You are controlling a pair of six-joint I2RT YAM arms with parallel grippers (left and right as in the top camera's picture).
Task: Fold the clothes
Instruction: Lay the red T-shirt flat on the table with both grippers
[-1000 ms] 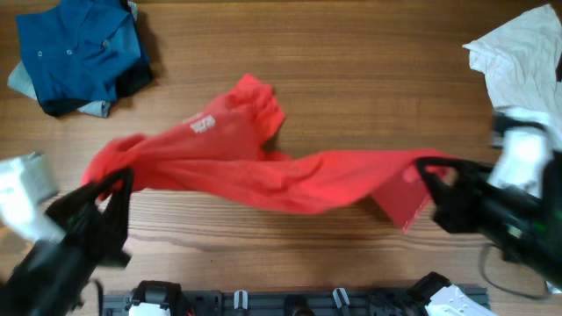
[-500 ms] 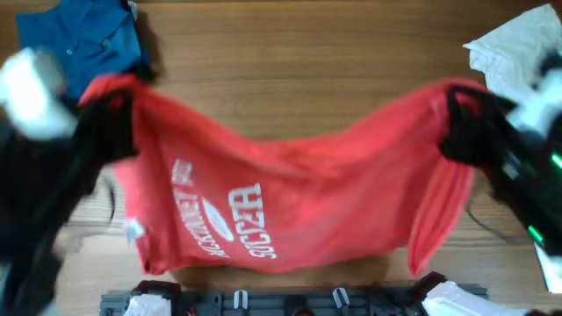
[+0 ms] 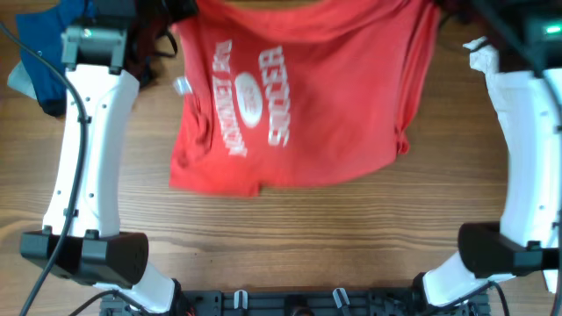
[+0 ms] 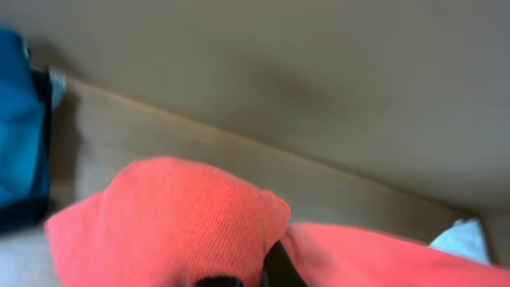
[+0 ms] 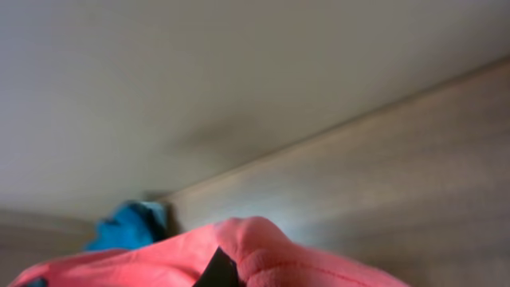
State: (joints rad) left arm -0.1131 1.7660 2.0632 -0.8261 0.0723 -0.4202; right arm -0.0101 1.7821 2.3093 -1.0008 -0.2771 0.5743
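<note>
The clothes, a red T-shirt (image 3: 325, 114) with white lettering (image 3: 250, 96), hang spread wide between my two grippers at the far side of the table, the lower edge resting on the wood. The left gripper (image 3: 171, 9) is shut on the shirt's top left corner. In the left wrist view red cloth (image 4: 175, 215) bunches over the left gripper (image 4: 255, 275). The right gripper (image 3: 448, 7) is shut on the top right corner. Red fabric (image 5: 279, 255) also wraps the right gripper (image 5: 219, 275) in its own wrist view.
Dark blue garments (image 3: 39, 53) lie at the far left, beside the left arm (image 3: 92, 132). A white garment (image 3: 481, 57) lies at the far right behind the right arm (image 3: 527, 132). A black rail (image 3: 299, 303) runs along the near edge.
Both grippers swung toward the far side with the shirt. It went from a stretched rope shape low on the table to a wide open sheet with the lettering facing up.
</note>
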